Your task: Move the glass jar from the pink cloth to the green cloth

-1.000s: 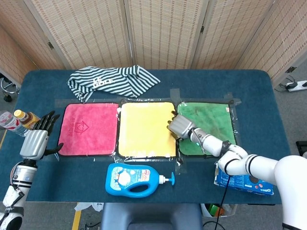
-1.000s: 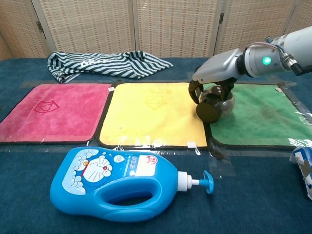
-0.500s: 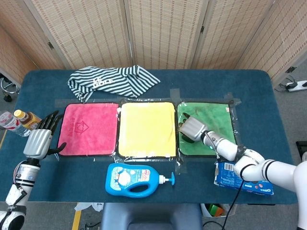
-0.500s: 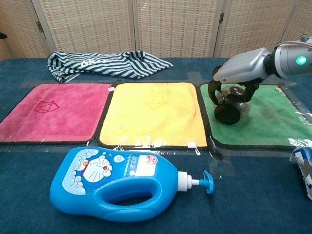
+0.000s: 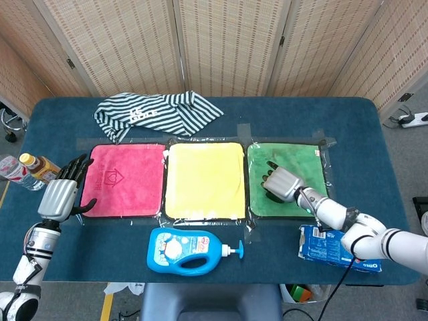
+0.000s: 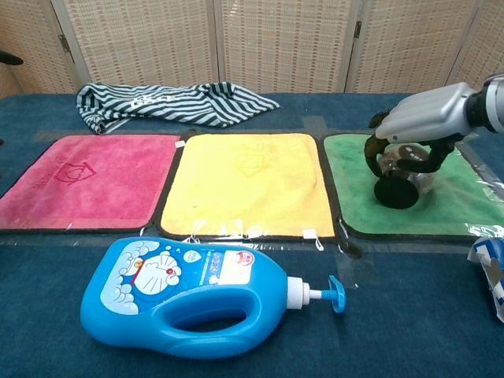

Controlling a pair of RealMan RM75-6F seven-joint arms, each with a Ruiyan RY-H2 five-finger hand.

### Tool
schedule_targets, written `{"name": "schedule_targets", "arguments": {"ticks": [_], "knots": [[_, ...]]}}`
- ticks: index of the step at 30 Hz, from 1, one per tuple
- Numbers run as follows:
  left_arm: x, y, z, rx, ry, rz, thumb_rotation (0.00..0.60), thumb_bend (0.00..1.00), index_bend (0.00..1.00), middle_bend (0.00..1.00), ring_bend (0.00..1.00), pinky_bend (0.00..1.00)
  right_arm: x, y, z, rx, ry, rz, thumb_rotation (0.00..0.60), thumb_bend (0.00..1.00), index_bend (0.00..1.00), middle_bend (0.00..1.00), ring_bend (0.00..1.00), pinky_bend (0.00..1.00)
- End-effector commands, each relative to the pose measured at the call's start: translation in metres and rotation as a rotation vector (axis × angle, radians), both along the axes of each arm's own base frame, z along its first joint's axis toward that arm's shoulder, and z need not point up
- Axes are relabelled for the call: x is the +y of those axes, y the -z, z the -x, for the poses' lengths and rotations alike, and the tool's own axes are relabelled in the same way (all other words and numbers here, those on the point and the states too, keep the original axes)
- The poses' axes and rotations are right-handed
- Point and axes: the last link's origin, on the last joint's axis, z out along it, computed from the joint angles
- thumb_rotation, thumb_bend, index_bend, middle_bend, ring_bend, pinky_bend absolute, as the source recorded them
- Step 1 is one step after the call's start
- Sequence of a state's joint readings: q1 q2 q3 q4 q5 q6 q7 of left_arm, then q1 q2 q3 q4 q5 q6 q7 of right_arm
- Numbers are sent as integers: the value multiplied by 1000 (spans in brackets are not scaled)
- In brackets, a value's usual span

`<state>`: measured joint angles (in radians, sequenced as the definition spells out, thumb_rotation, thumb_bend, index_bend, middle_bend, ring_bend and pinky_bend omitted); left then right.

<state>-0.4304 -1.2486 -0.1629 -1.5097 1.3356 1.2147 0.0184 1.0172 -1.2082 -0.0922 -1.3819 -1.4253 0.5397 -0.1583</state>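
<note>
The right hand is gripping the glass jar from above, its dark fingers curling down around the jar's sides. The jar is tilting, its dark lid end facing the chest camera, and it is sitting over the green cloth, in the middle of that cloth; whether it is touching the cloth cannot be told. In the head view the right hand is covering the jar almost wholly, over the green cloth.

The left hand is holding nothing, its fingers spreading apart, and is hovering at the left edge of the bench, just beside the pink cloth. Only its fingertips are showing in the chest view.

The yellow cloth is lying between the pink cloth and the green one. A striped garment is lying crumpled behind the cloths. A blue detergent bottle is lying on its side in front of the yellow cloth, pump pointing right. A blue biscuit packet is lying near the right forearm. Two small bottles are showing on the bench, at its left edge.
</note>
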Motion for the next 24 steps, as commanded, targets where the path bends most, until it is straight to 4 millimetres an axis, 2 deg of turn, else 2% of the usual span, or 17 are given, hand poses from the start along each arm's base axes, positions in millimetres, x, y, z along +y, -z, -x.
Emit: {"name": "schedule_targets", "arguments": {"ticks": [1,11,16,21,24], "knots": [[1,1,0,1,1,4,600,305,0,0,0,160,2,-5,6,0,10,8,600,694,351,272,228,0],[3,3,-5,0,13,6,600,305,0,0,0,160,4,-18,16,-21,34,49,600,694,352,271,223,0],[6,1,-7,0,20,-5,600,305,0,0,0,158,3,-29,7,-147,51,134,600,694,292,179,177,0],[8,-2,-9,10,31,-16,600,305,0,0,0,158,9,-53,3,-297,89,243,600,694,214,126,149,0],[8,-6,-10,19,36,-23,600,306,0,0,0,155,21,-72,7,-357,118,305,600,693,195,126,147,0]]}}
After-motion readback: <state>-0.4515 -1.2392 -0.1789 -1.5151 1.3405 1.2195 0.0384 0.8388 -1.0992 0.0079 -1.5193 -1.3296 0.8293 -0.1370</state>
